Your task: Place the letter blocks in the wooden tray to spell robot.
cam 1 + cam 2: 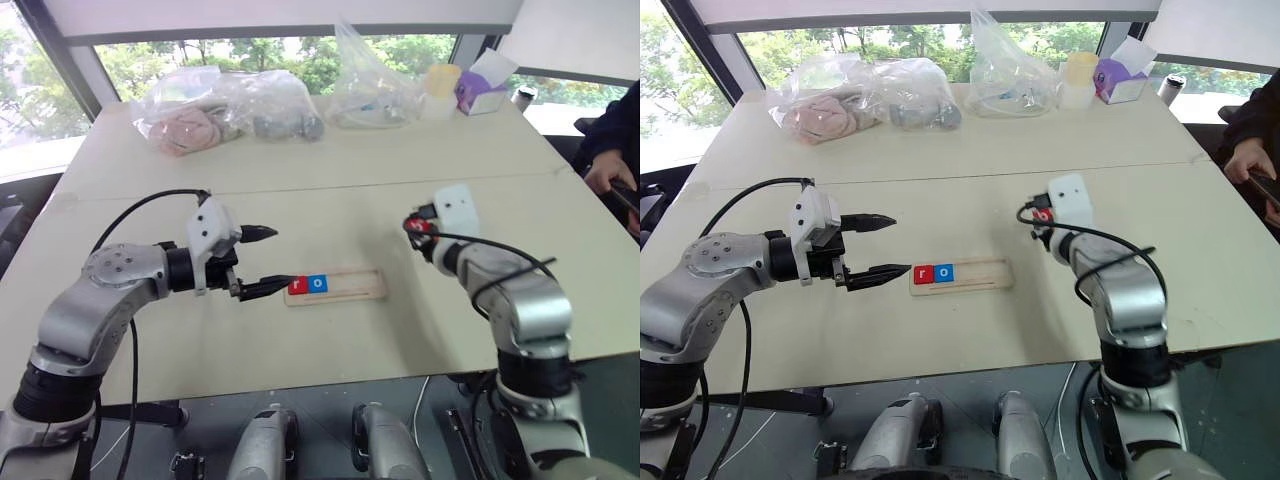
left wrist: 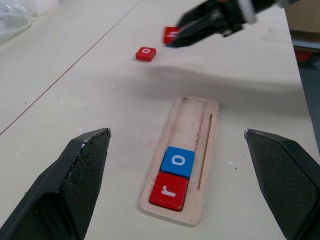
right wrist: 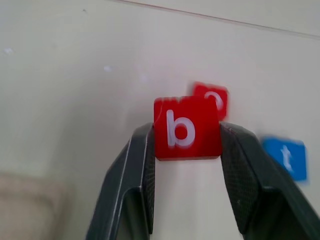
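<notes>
The tray (image 1: 335,285) lies on the table (image 1: 300,200) with its long axis across the robot, the r (image 2: 169,191) and blue o (image 2: 178,161) filling its left end, so the next free place is just right of the o. The right gripper (image 3: 187,150) holds the red b (image 3: 186,128) tight between its fingers, to the right of the tray and beyond it, while the left gripper (image 1: 262,262) stands wide open at the tray's left end. The red o (image 3: 214,99) and blue t (image 3: 285,157) lie blurred on the table beyond the b, and the head views hide them behind the right wrist.
</notes>
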